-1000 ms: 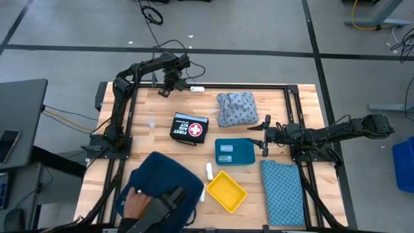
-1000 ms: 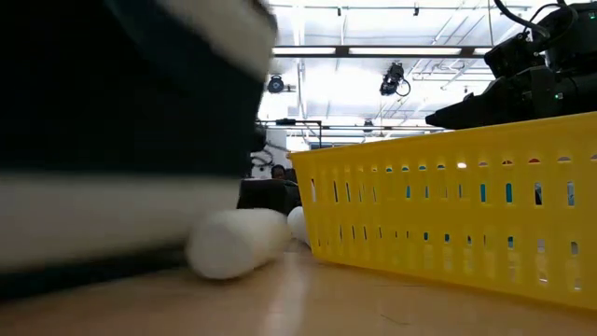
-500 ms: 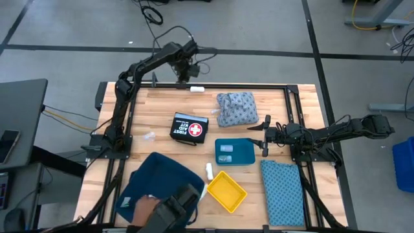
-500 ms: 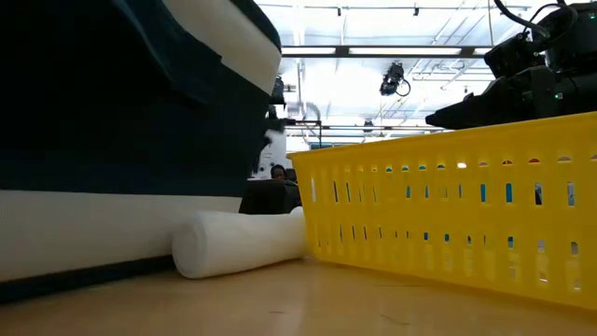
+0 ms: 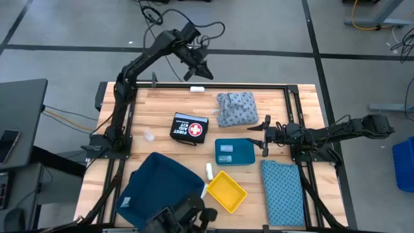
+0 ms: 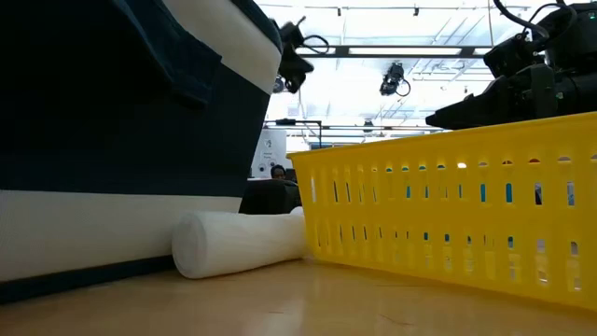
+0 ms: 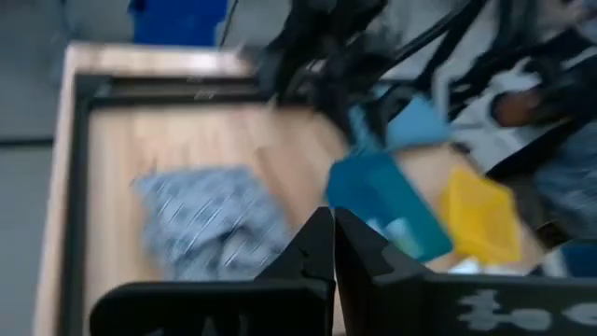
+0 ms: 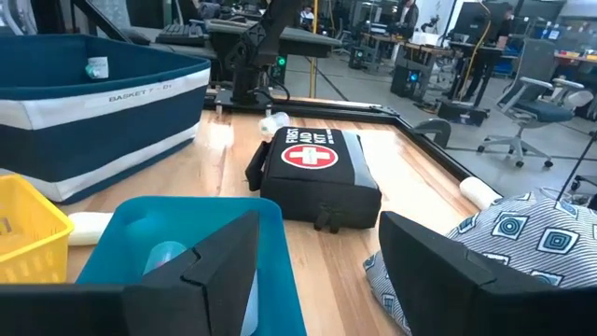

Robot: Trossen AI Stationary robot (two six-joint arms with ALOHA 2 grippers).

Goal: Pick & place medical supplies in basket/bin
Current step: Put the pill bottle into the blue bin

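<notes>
Medical supplies lie scattered over the wooden table (image 5: 162, 103), none of them yet gripped by either arm. A grey-blue cloth bundle (image 5: 236, 108) sits near the far edge, with a white roll (image 5: 197, 88) to its left, just inside the frame rail. A second white roll (image 5: 209, 171) lies with its long axis running near to far, between the navy basket (image 5: 162, 188) and the yellow bin (image 5: 226, 191). Two clear vials (image 5: 225, 153) rest in the teal tray (image 5: 235, 151), another small vial (image 5: 149, 136) sits alone toward the left, and the flat blue cloth (image 5: 283, 192) lies at the near right. A black first aid kit (image 5: 190, 127) stands mid-table.

The left gripper (image 5: 199, 68) is raised above the far edge, fingers clenched on nothing; the roll by the rail lies just below and nearest to it. The right gripper (image 5: 264, 138) hovers with jaws spread, just right of the teal tray, so the vials look the likelier pick for that arm.

Only the low view shows the near roll (image 6: 238, 243) touching the bin's wall (image 6: 448, 219). The right wrist and high views reveal something small already inside the basket (image 8: 93, 89).
</notes>
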